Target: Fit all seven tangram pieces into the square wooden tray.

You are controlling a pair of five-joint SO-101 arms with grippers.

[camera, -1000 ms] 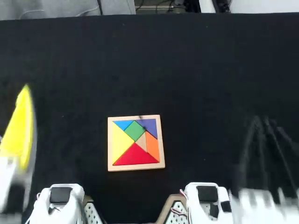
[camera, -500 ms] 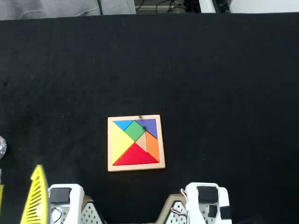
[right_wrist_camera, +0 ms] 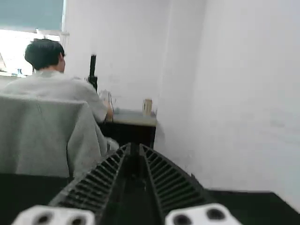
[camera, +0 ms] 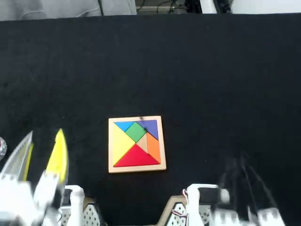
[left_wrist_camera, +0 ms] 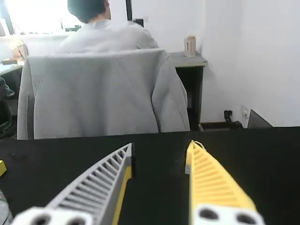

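Your tray [camera: 111, 146] lies at the same place as one second ago, in the middle of the black table [camera: 211, 70], and the tangram pieces [camera: 136, 141] inside it did not shift: I count seven colours, and they fill the square without a visible gap. What changed is only the arms. The left gripper [camera: 44, 136] was at the left edge of the table one second ago, then it dropped down beside its base, and now it is at the near left corner, well apart from the tray. In the left wrist view this gripper [left_wrist_camera: 160, 154] has its two fingers spread wide with nothing between them. The right gripper [camera: 244, 188] is back at the near right corner, blurred by motion; in its own wrist view [right_wrist_camera: 135, 150] the fingers are almost together and carry nothing. I judge that the task is already complete and you are only lowering the arms, so no piece needs your attention.
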